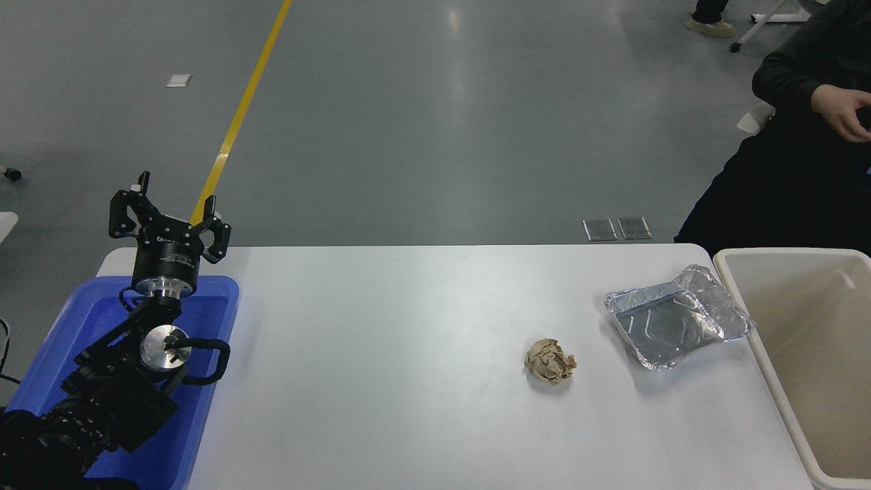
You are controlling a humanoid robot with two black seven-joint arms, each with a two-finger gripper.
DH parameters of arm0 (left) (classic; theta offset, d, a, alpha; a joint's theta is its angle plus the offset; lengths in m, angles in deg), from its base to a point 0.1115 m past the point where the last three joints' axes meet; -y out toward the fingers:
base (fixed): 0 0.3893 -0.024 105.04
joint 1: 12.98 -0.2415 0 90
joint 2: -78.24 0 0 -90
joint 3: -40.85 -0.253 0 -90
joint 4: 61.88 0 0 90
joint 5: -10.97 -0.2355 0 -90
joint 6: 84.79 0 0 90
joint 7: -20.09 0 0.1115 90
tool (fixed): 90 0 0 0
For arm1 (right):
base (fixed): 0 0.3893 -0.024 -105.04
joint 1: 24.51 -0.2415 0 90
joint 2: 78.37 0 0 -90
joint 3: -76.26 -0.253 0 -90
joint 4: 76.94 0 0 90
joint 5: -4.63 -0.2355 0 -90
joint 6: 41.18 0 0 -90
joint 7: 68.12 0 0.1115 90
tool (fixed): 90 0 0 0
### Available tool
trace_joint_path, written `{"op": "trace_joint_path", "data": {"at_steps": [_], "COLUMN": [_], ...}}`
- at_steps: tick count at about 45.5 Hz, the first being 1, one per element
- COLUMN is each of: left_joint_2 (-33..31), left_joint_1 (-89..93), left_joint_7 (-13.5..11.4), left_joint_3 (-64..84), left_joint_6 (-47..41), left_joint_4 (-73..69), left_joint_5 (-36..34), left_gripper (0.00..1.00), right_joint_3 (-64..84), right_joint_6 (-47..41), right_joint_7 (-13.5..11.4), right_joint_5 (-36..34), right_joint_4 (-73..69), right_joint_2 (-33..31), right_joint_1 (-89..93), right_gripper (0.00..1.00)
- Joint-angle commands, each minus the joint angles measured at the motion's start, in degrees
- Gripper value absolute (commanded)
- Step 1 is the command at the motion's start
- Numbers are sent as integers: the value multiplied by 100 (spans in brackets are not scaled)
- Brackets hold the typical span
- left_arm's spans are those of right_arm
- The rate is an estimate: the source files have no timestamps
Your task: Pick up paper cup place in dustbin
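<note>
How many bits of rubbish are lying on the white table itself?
2: a crumpled brown paper ball near the middle right, and a silver foil tray beyond it, beside the big cream bin. No paper cup shows; the bin's inside is only partly in view.

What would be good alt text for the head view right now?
A white table holds a crumpled brown paper ball and a silver foil tray beside a cream dustbin at right. The left claw is parked open above a blue tray; no paper cup or right arm shows.
</note>
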Motion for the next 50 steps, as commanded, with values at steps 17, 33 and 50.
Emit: {"op": "trace_joint_path", "data": {"at_steps": [17, 33, 50], "left_joint_2": [0, 0, 0], "left_joint_1": [0, 0, 0], "left_joint_7": [0, 0, 0], "left_joint_3": [0, 0, -9], "left_joint_6": [0, 0, 0], "left_joint_4": [0, 0, 0], "left_joint_5": [0, 0, 0], "left_gripper": [99, 99, 99], "right_joint_3": [-80, -89, 227], "right_joint_6": [134, 98, 46], "right_joint_7": [-11, 33, 33], "right_joint_5": [-39, -39, -39], "right_joint_4": [-194, -282, -282], "right_joint_2": [452, 443, 417], "right_joint_1": [124, 116, 28], "right_gripper": [0, 100, 100]}}
